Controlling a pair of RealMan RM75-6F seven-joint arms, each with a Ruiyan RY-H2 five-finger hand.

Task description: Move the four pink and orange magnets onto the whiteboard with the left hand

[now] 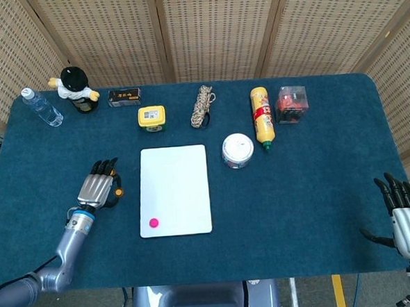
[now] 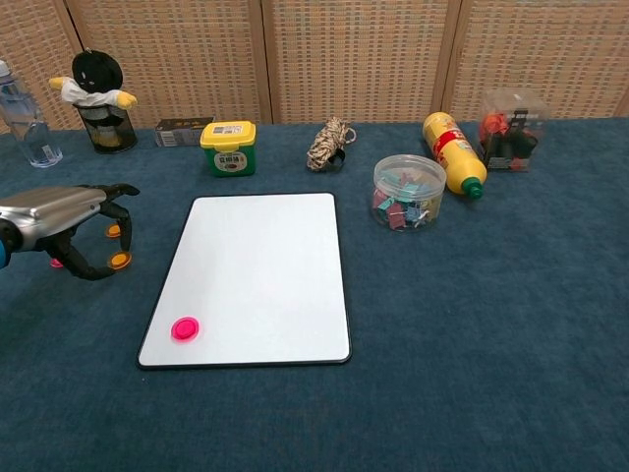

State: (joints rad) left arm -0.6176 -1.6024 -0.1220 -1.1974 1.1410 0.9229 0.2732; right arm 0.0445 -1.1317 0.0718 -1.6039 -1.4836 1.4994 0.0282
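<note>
The whiteboard [image 1: 174,190] [image 2: 256,275] lies flat in the middle of the table, with one pink magnet [image 1: 153,223] [image 2: 184,328] on its near left corner. My left hand [image 1: 96,189] [image 2: 59,211] is low over the cloth just left of the board. Its thumb and a finger pinch an orange magnet [image 2: 120,260] [image 1: 117,194]. A second orange magnet [image 2: 113,231] lies behind it under the fingers, and another pink magnet [image 2: 56,263] peeks out beneath the palm. My right hand [image 1: 406,218] rests at the near right table edge, fingers apart and holding nothing.
Along the back stand a water bottle [image 1: 40,106], a doll on a cup [image 1: 76,88], a dark box [image 1: 124,97], a yellow tub [image 1: 151,118], a rope coil [image 1: 202,106], a yellow bottle [image 1: 261,115] and a clear box [image 1: 292,103]. A jar of clips [image 1: 237,150] sits right of the board.
</note>
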